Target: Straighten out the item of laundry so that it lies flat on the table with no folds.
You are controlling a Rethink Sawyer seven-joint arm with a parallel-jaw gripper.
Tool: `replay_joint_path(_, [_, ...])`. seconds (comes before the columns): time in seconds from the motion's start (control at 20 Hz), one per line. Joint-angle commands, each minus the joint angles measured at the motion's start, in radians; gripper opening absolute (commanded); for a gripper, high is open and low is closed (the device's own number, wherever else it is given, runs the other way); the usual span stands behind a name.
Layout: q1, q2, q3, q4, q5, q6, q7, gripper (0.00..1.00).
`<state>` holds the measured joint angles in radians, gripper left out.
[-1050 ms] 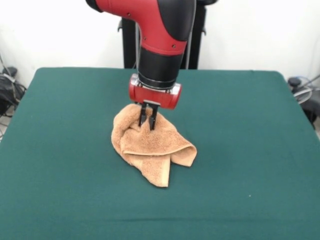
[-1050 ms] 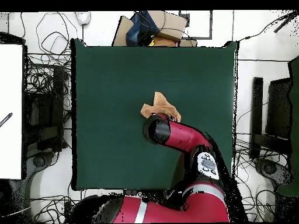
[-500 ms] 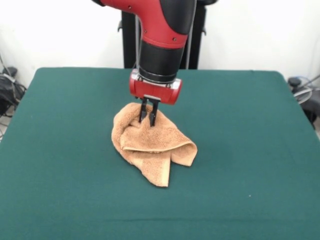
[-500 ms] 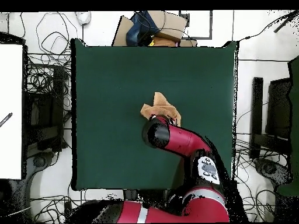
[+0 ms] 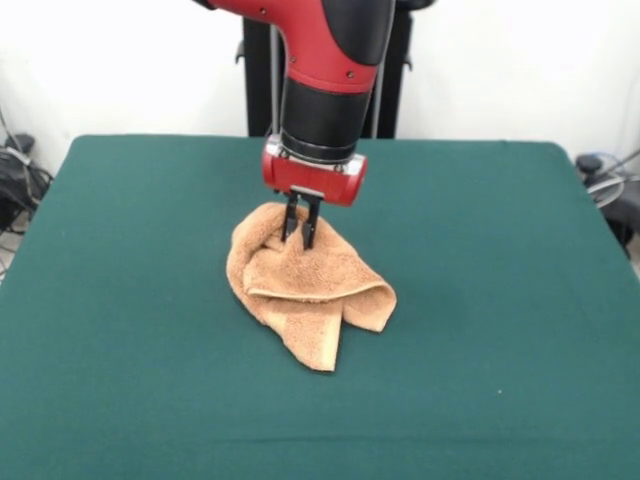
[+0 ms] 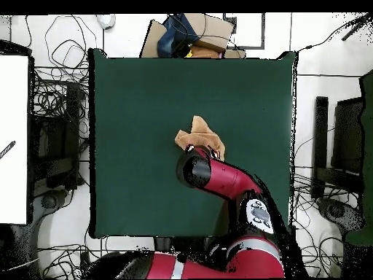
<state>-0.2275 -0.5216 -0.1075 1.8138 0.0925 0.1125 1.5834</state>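
The item of laundry [image 5: 305, 290], an orange-tan terry towel, lies crumpled and folded over itself near the middle of the green table [image 5: 120, 300]. One corner points toward the near edge. My gripper [image 5: 300, 233] comes straight down onto the towel's far upper fold, and its two dark fingers are shut on a pinch of cloth there. The pinched part stands slightly raised. In the overhead view only part of the towel [image 6: 199, 132] shows past the red arm [image 6: 218, 177], which hides the gripper.
Green table [image 6: 146, 102] surface stretches wide on every side of the towel. Off the table, cables and equipment [image 6: 58, 109] lie on the floor, and a cardboard box [image 6: 193, 33] sits past one edge.
The gripper has risen a little, still holding the fold. The towel's pinched top has lifted with it; the rest has barely moved.
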Motion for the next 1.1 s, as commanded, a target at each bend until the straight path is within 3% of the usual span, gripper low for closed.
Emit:
replay_joint_path(0.05, [0.016, -0.023, 0.094, 0.085, 0.071, -0.064, 0.29, 0.0])
replay_joint_path(0.65, [0.061, -0.048, 0.037, 0.053, 0.112, 0.01, 0.251, 0.0])
replay_joint_path(1.1, [0.016, -0.06, 0.058, 0.029, 0.107, 0.05, 0.21, 0.0])
